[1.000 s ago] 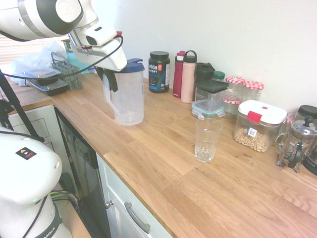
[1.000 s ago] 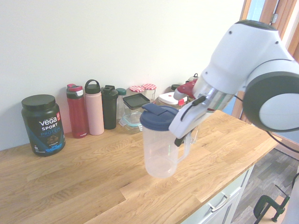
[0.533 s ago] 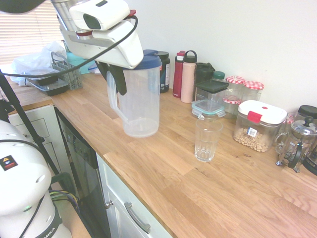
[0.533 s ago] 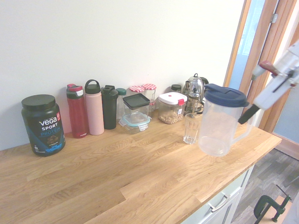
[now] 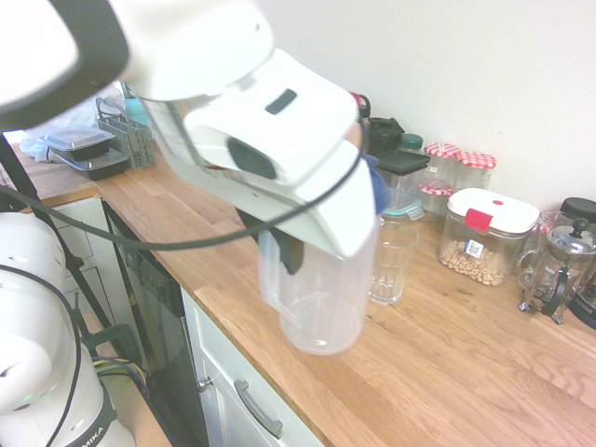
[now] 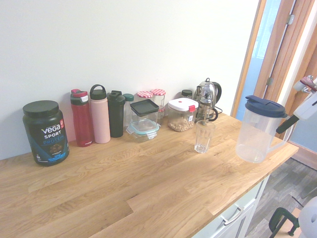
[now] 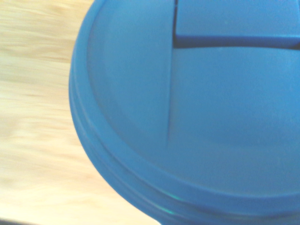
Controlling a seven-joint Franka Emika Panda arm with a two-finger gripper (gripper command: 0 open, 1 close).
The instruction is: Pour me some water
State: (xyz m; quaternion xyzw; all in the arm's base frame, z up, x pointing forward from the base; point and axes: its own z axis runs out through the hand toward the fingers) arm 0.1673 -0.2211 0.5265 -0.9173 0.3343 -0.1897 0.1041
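Clutter lines the wall: protein tub (image 6: 45, 132), red bottle (image 6: 81, 118), pink bottle (image 6: 100, 114), black bottle (image 6: 116, 113), dark-lidded container (image 6: 144, 117), white-lidded jar (image 6: 182, 114), French press (image 6: 206, 100). None stands between the glass (image 6: 203, 137) and the pitcher (image 6: 258, 130). Glass stands upright on the wooden counter (image 6: 148, 188), clear of the row. Arm (image 5: 242, 112) reaches in high, gripper (image 5: 287, 250) angled steeply down, clamped on the pitcher's handle. Pitcher upright, blue lid (image 7: 197, 117) on, off the counter near its front edge, beside the glass, not touching.

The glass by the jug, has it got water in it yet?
No, the glass looks clear and empty on the counter, with the pitcher held upright beside it, apart.
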